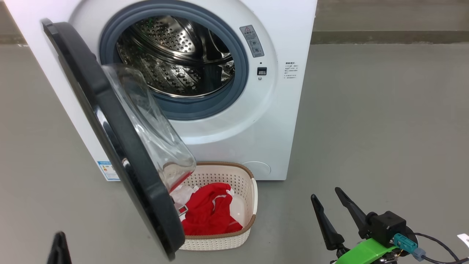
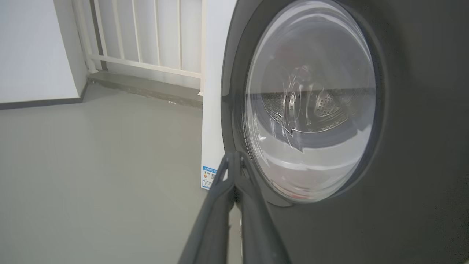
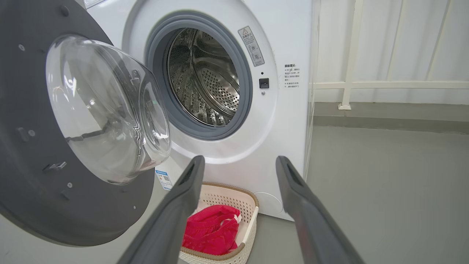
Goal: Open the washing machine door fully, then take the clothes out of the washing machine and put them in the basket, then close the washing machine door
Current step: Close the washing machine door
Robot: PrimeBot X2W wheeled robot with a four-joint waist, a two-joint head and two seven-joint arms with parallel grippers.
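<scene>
Squinting at the washing machine [image 1: 234, 139]: a grey warning sticker [image 1: 252, 41] with a red triangle beside the opening, small black print [image 1: 290, 70] right of it and a blue label [image 1: 108, 170] at the low left corner, none of it readable. The washing machine door [image 1: 146, 190] hangs partly open, its lower edge over the basket [image 1: 253, 194]. The clothes [image 1: 209, 212] lie in the basket, by the machine's front. The left gripper [image 2: 233, 161] is pinched together to the left of the door. The right gripper [image 1: 325, 194] is spread apart over grey floor [image 1: 384, 128].
</scene>
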